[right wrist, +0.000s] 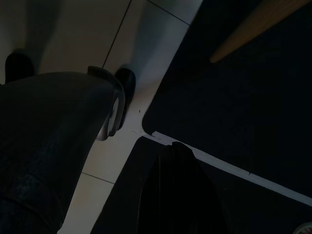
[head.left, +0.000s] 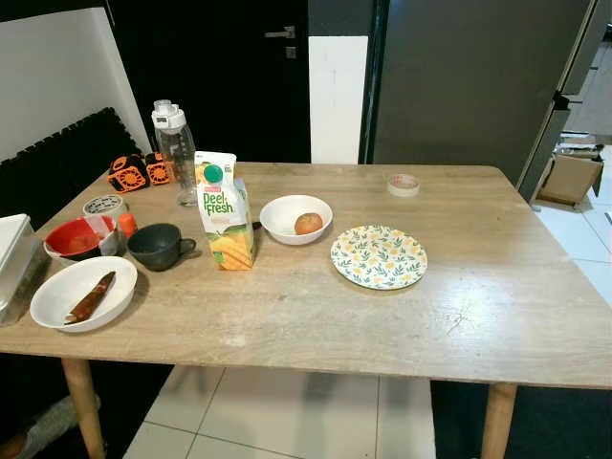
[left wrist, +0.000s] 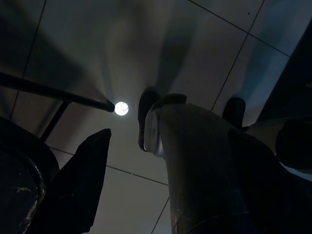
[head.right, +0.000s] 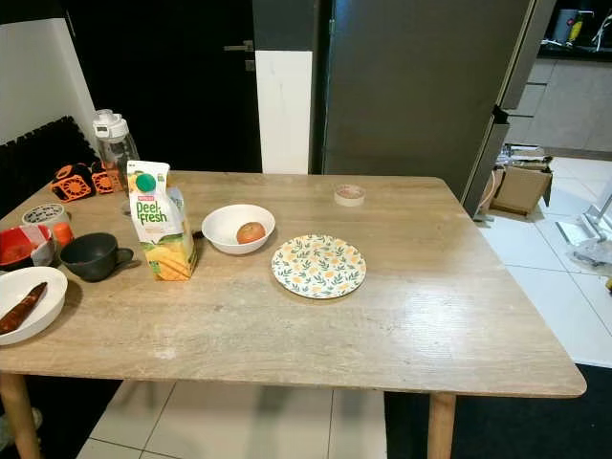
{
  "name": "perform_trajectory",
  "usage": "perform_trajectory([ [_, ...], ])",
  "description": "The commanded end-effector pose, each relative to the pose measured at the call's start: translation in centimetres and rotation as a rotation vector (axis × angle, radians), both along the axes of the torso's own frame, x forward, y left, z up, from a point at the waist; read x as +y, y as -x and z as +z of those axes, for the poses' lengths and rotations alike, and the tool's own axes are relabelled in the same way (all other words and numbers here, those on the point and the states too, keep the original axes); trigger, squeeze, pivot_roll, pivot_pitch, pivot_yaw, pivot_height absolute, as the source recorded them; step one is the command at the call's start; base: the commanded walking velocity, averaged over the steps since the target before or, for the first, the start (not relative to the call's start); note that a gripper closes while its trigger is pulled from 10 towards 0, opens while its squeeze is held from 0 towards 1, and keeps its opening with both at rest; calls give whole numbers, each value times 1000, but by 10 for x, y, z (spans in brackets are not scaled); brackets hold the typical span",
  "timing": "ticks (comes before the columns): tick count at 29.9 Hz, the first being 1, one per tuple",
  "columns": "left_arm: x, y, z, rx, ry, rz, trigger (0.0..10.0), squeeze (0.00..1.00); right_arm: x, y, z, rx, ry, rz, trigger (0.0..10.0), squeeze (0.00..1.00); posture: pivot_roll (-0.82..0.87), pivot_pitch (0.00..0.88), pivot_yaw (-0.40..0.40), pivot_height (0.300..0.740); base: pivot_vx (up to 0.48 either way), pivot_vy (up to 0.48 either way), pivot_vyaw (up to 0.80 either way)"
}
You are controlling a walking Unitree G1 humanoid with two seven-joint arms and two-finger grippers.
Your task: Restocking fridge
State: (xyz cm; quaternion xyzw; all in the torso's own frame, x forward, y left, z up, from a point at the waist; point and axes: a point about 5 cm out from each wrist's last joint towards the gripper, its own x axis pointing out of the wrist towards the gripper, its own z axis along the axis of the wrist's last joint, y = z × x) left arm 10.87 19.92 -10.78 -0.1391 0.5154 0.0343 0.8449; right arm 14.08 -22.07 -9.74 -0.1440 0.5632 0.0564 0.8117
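A Peel Fresh juice carton (head.left: 225,212) stands upright left of the middle of the wooden table (head.left: 459,316). Beside it sits a white bowl (head.left: 283,212) with a round brownish fruit (head.left: 308,224) inside. A floral plate (head.left: 379,256) lies bare further to the right. Behind the table's far right corner stands the grey fridge (head.left: 469,86), its door closed. Both arms move below the table: the left gripper (left wrist: 85,175) and the right gripper (right wrist: 170,190) show as dark shapes over the tiled floor, beside my legs.
At the table's left end are a clear water bottle (head.left: 176,153), a dark mug (head.left: 158,246), a red bowl (head.left: 76,238), a white bowl with a brown stick-shaped item (head.left: 83,294) and a clear container (head.left: 14,263). A tape roll (head.left: 403,184) lies at the far edge. A cardboard box (head.left: 571,177) sits by the fridge.
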Motion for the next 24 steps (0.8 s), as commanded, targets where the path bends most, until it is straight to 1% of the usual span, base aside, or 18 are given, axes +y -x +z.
perform_trajectory([
  [1, -6, 4, -2, 17, 19, -2, 10000, 0, 2, 2, -1, 8, -6, 6, 10000, 0, -70, 0, 8, 740, 259, 0, 0],
  [21, -4, 3, -1, 13, 15, -18, 10000, 0, 0, 1, 0, 5, 1, 13, 10000, 0, -70, 0, 12, 740, 276, 0, 0],
  [24, -3, 3, -1, 14, 8, -12, 10000, 0, 0, 2, -1, 7, 2, 12, 10000, 0, -71, 0, 13, 740, 0, 0, 0],
])
